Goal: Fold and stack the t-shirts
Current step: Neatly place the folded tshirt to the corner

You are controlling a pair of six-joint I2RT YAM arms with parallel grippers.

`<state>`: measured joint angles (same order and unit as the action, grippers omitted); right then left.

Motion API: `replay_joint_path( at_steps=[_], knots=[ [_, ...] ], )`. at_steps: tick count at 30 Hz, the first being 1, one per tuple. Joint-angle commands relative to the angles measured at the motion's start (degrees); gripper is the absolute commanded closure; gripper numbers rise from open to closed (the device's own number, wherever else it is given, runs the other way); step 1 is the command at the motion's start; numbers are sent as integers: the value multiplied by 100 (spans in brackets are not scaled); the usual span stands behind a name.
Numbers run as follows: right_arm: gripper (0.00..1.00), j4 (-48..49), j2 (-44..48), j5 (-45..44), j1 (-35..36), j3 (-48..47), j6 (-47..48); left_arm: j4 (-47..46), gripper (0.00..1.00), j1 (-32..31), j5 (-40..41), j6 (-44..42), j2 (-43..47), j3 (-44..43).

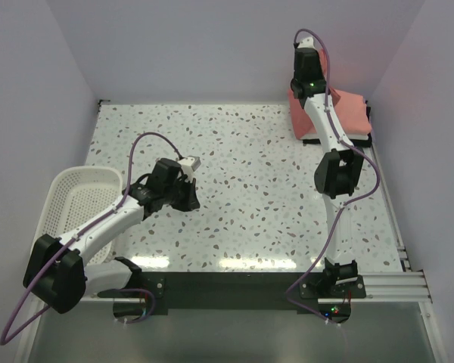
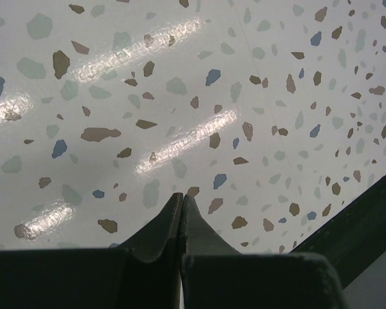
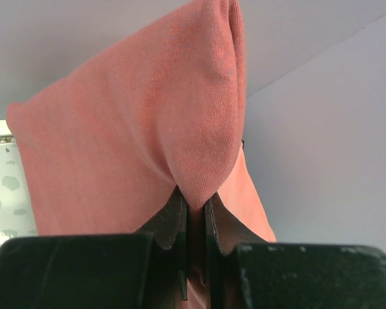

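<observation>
Well, your speckled table [image 1: 250,189] sits between pale lilac walls [image 1: 212,45], with a white basket [image 1: 76,197] at eight o'clock. Your left claw [image 2: 182,198] is closed tight, holding nothing, over bare tabletop. At one o'clock, in the far corner, your right claw [image 3: 194,201] pinches a raised fold of the smooth-knit salmon-pink shirt [image 3: 148,129].

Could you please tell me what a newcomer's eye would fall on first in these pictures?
The salmon-pink t-shirt in the table's far right corner stands out first, with the right gripper shut on a fold of it. Next comes the white mesh basket at the near left edge. Beside it, the left gripper is shut and empty over the speckled table.
</observation>
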<state>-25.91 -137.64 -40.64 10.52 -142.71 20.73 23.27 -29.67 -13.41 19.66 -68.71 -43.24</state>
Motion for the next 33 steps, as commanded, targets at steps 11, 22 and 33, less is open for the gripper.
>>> replay_joint_path(
  at_steps=[11, 22, 33],
  knots=[
    [100, 438, 616, -119, -200, -389, 28, -138, 100, 102, -276, -173, -11, -26],
    [100, 500, 792, -111, -411, -187, -34, -165, 100, 155, -355, -155, -46, -9],
    [100, 578, 766, 21, -692, 165, -166, -191, 100, 172, -399, -147, -169, 0]
  ],
)
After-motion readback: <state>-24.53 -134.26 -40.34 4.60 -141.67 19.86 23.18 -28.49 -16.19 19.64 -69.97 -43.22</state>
